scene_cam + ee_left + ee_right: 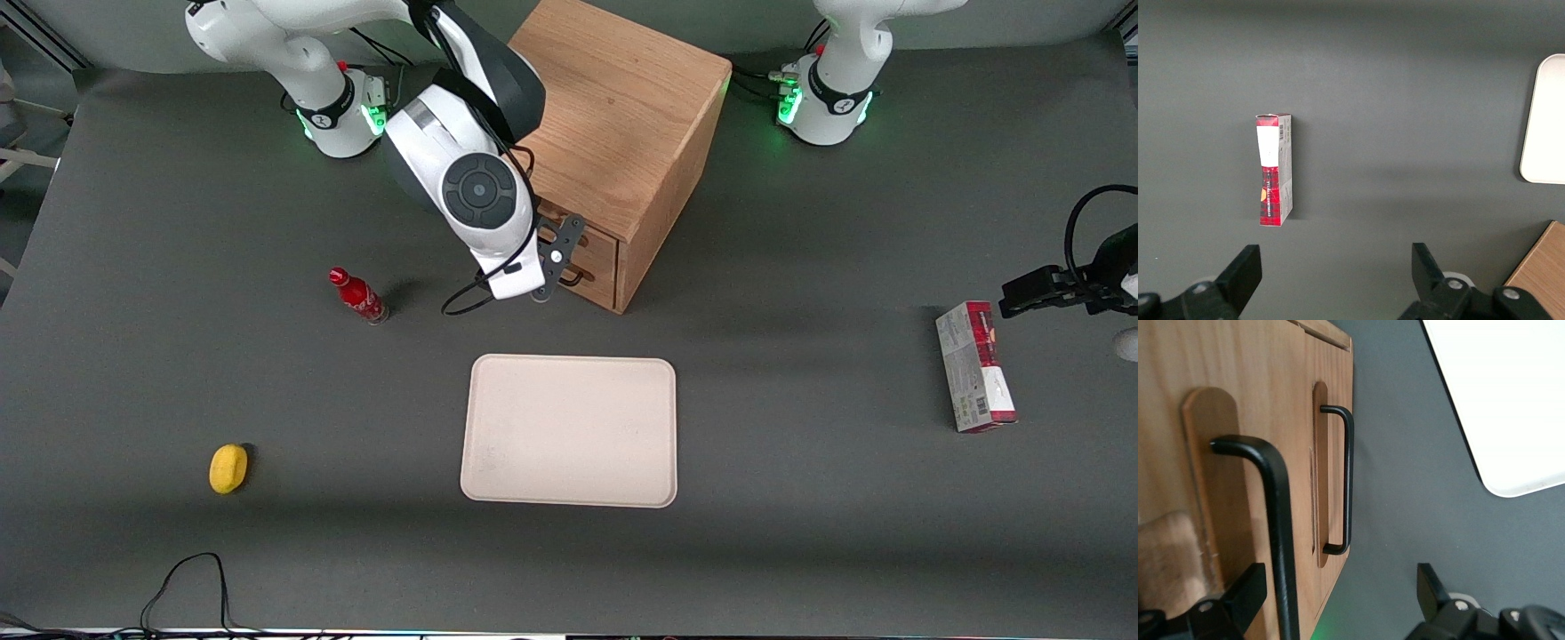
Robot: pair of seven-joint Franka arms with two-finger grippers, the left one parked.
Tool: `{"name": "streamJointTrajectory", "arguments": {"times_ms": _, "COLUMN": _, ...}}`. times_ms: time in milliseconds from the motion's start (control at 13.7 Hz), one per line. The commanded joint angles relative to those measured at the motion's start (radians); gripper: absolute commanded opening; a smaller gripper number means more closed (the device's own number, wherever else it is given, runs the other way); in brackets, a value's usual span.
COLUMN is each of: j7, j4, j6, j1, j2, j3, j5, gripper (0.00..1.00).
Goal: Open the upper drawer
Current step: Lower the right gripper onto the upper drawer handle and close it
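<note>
I see the gripper (1338, 600) right at the cabinet (622, 116) front, fingers (1245, 590) spread wide, holding nothing. The upper drawer (1218, 487) looks shut; its black handle (1275, 520) runs between the spread fingers, close to one of them. The lower drawer's handle (1345, 480) sits nearer the grey table (800, 533). A pale tray (569, 431) lies nearer the front camera than the cabinet.

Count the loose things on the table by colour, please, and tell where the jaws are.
Red: 2, bottle and box
Yellow: 1, lemon
Beige: 1, tray
Total: 4
The gripper has open jaws around the upper drawer handle.
</note>
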Motion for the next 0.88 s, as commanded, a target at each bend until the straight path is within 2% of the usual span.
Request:
{"name": "streamJointTrajectory", "arguments": {"times_ms": 0, "j7": -0.027, "j4": 0.019, "j6": -0.015, "j1": 0.0, "j2": 0.022, "j3": -0.001, "j5": 0.016, "gripper": 1.0}}
{"name": "streamJointTrajectory", "arguments": {"times_ms": 366, "j7": -0.029, "j4": 0.03, "j6": -0.002, "j1": -0.008, "j2": 0.034, "j3": -0.009, "j5": -0.003, "gripper": 1.0}}
{"name": "streamJointTrajectory", "arguments": {"times_ms": 805, "j7": -0.086, "j4": 0.079, "j6": 0.001, "j1": -0.111, "j2": 0.054, "j3": -0.01, "j5": -0.005, "gripper": 1.0}}
